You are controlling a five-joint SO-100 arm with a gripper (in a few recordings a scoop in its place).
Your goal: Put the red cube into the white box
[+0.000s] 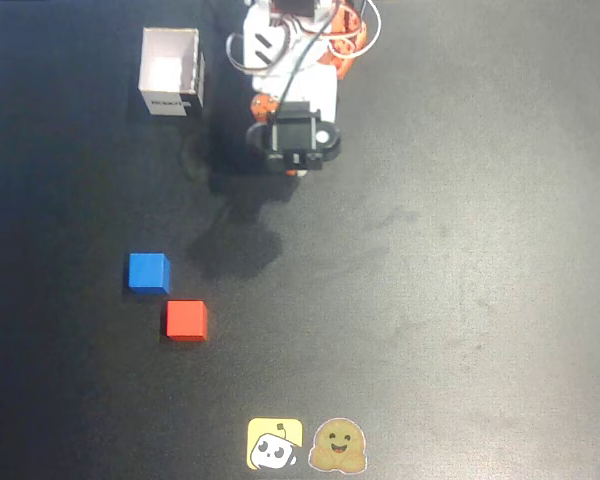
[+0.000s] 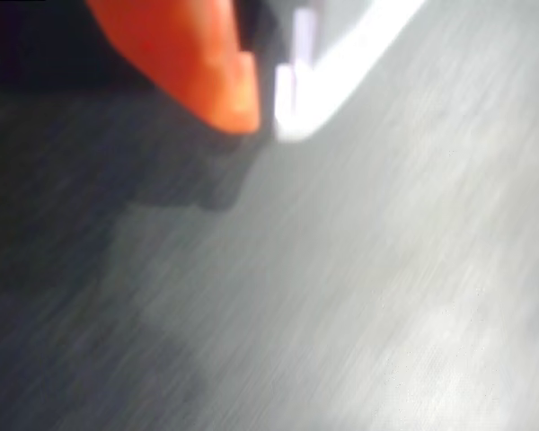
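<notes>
Now | fingers [image 2: 268, 117] together, holding nothing | red cube [image 1: 186, 320] untouched beside blue cube [image 1: 148, 271]

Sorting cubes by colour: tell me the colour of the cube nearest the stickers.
Red, clearest in the overhead view; the blue cube sits farther from them.

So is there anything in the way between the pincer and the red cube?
No. In the overhead view, just bare black table and the arm's shadow lie between the pincer and the red cube. The blue cube sits off to the left.
</notes>
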